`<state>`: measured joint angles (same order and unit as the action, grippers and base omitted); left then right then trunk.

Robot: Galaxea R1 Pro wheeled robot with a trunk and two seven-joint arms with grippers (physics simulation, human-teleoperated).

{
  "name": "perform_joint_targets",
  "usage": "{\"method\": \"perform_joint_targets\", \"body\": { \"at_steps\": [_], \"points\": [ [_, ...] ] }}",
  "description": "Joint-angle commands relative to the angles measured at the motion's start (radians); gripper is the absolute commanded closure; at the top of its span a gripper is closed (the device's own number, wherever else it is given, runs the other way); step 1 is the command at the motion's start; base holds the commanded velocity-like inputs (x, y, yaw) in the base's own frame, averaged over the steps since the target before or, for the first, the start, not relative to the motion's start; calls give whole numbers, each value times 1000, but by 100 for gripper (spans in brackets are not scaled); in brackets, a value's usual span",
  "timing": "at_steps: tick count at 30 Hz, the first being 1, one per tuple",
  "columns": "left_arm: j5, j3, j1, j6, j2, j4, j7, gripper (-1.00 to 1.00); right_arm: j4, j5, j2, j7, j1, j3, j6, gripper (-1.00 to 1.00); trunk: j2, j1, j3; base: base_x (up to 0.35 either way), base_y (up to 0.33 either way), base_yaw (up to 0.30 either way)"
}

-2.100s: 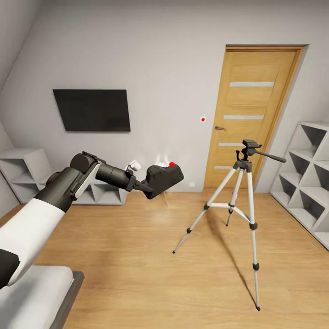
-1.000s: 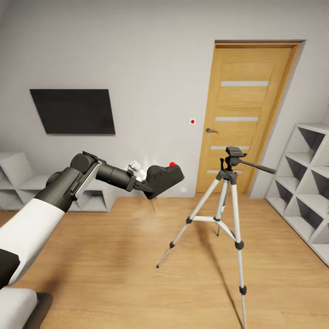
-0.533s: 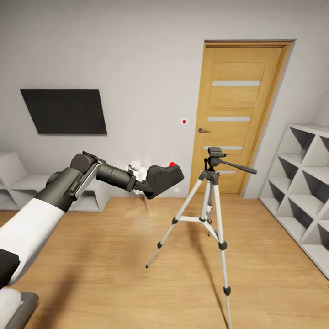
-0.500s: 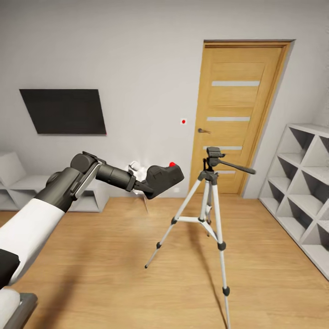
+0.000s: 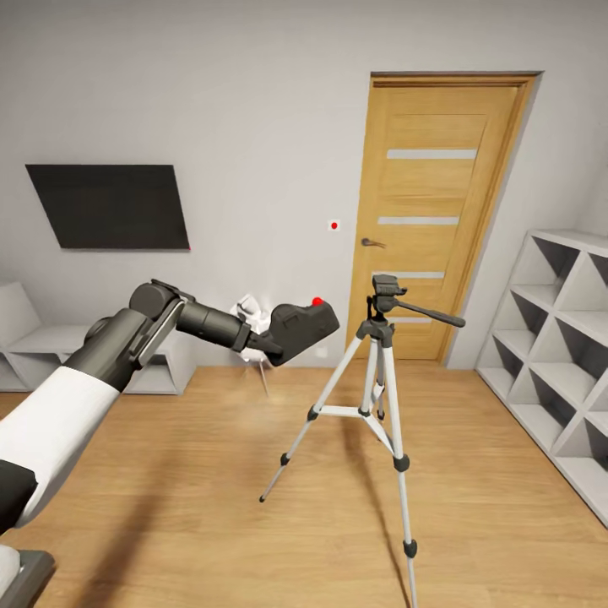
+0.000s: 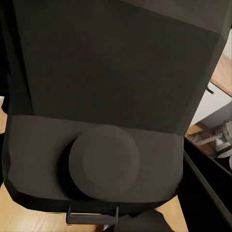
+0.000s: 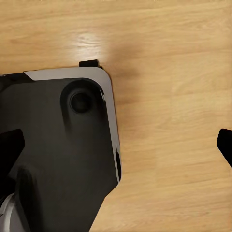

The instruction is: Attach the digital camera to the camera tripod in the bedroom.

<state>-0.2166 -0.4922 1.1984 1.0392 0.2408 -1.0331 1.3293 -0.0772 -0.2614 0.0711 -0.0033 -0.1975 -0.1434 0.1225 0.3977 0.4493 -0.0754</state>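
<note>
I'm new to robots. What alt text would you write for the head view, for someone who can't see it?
The robot's left hand holds a small black camera up in the air, to the left of a silver tripod standing on a wooden floor. Behind them are a wooden door, a dark wall screen and grey cube shelves.

digital camera (image 5: pixel 302 328): matt black | camera tripod (image 5: pixel 377 397) legs: silvery metal | floor (image 5: pixel 253 540): smooth wood

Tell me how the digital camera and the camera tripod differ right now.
The digital camera is a compact matte-black body held off the floor in the left gripper; the camera tripod is tall, with thin silver-grey legs, standing on the plank floor. The camera bears a red button; the tripod's dark head carries a long handle and nothing mounted. Both have dark parts.
</note>
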Motion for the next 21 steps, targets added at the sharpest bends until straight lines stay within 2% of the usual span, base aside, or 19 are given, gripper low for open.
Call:
{"method": "perform_joint_targets", "body": {
  "at_steps": [1, 9, 12, 15, 21],
  "points": [
    [-4, 0, 2, 8, -1, 1, 1, 100, -4, -9, -1, 0, -2, -8, 7, -100, 2, 1, -2, 6, -6, 0],
    [-3, 28, 21, 8, -24, 3, -9, 100, -4, -9, -1, 0, -2, -8, 6, -100, 2, 1, -2, 2, -2, 0],
    [-2, 64, 82, 8, -33, 6, -20, 100, -4, -9, -2, 0, -2, -8, 6, -100, 2, 1, -2, 0, 0, 0],
    [-2, 77, 130, 8, -35, 31, -28, 100, -4, -9, -2, 0, -2, -8, 6, -100, 2, 1, -2, 0, 0, 0],
    [-1, 86, 283, 8, -56, 171, -43, 100, -4, -9, -2, 0, -2, -8, 6, -100, 2, 1, -2, 0, 0, 0]
  ]
}}
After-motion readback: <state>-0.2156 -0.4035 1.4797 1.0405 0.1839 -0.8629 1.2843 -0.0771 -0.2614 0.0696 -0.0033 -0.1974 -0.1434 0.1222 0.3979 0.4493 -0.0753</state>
